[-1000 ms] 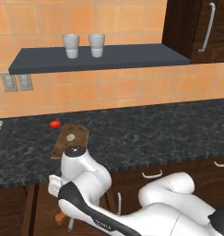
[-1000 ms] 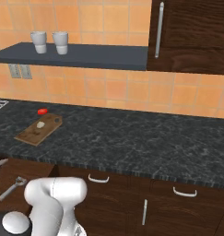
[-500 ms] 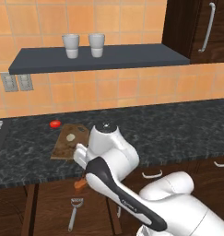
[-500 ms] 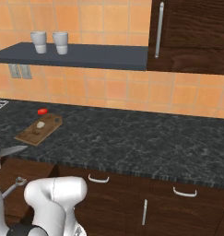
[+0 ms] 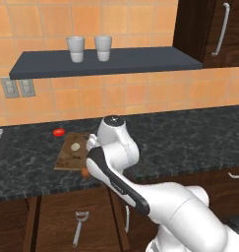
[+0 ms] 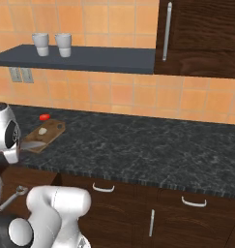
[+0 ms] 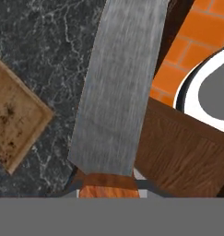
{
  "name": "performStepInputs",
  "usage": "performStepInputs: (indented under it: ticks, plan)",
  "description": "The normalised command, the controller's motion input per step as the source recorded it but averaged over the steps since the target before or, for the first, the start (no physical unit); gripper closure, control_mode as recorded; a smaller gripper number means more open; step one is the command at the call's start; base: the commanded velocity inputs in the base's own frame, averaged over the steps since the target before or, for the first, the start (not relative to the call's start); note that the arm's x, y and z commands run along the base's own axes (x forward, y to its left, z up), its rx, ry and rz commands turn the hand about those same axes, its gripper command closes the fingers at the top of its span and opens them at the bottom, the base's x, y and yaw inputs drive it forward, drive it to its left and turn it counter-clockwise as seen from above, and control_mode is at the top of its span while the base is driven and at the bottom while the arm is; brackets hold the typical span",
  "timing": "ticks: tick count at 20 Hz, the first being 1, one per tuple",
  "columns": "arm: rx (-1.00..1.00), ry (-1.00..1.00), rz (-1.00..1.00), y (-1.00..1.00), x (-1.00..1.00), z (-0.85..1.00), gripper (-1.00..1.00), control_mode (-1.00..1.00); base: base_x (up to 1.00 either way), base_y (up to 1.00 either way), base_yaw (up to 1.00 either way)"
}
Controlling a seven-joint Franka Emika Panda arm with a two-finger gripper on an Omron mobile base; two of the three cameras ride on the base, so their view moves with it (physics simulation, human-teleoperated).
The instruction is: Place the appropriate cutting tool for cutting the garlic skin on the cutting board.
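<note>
Hand view: end effector (image 7: 106, 184) clamped on knife (image 7: 118, 87) by its orange handle, grey blade running up the frame over dark bench (image 7: 44, 46). Corner of board (image 7: 14, 120) just left of blade (not under it). From left base view, garlic (image 5: 75, 146) on board (image 5: 72, 153), red item (image 5: 58, 132) beside its far corner, peeler (image 5: 79, 227) low by the cabinets.

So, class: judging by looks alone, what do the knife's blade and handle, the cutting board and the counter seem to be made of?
Knife: blade looks like brushed grey metal, streaked; handle orange, material unclear. Cutting board: apparently wood, brown with dark mottled grain. Counter: looks like polished dark stone, black with pale veining.
</note>
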Motion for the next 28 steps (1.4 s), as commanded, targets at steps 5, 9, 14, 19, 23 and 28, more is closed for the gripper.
performStepInputs:
  ticks: [5,9,14,19,23,28]
  plan:
    - [0.0,0.0,-0.07,0.0,0.69,0.0,1.0,-1.0,0.0,0.0,0.0]
    - [0.03,0.0,0.0,0.0,0.79,-0.03,1.0,-1.0,0.0,0.0,0.0]
    - [0.0,0.01,0.0,0.04,0.49,-0.27,1.0,-1.0,0.0,0.0,0.0]
    - [0.0,0.02,0.0,0.14,0.57,-0.3,1.0,-1.0,0.0,0.0,0.0]
    - [0.0,0.01,0.0,0.34,0.34,-0.2,1.0,-1.0,0.0,0.0,0.0]
    - [-0.01,0.01,0.0,0.51,0.29,-0.3,1.0,-1.0,0.0,0.0,0.0]
